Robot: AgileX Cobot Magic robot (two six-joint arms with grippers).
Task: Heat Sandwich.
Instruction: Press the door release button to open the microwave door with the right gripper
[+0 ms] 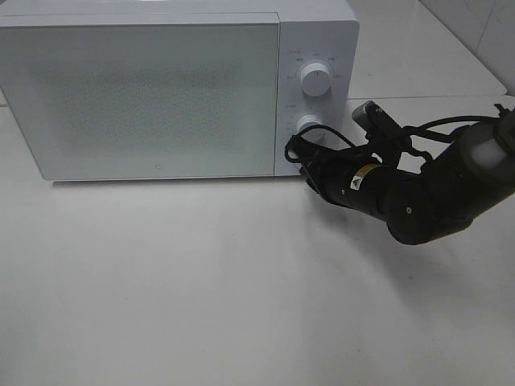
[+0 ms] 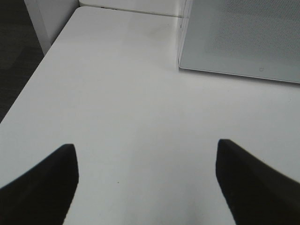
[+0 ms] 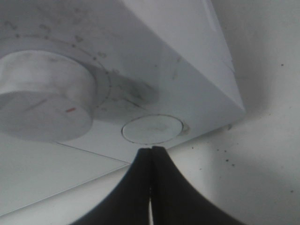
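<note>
The sandwich is out of view. The white microwave stands at the back of the table with its door closed. My right gripper is shut, with nothing between its fingers. Its tips sit just in front of the round button below the lower knob on the control panel. I cannot tell whether the tips touch the button. My left gripper is open and empty over bare table, with the microwave's door corner ahead of it. The exterior high view does not show the left arm.
The control panel carries an upper knob and a lower knob. The white table spreads out in front of the microwave. Its edge drops off to dark floor in the left wrist view. A tiled wall shows behind at the right.
</note>
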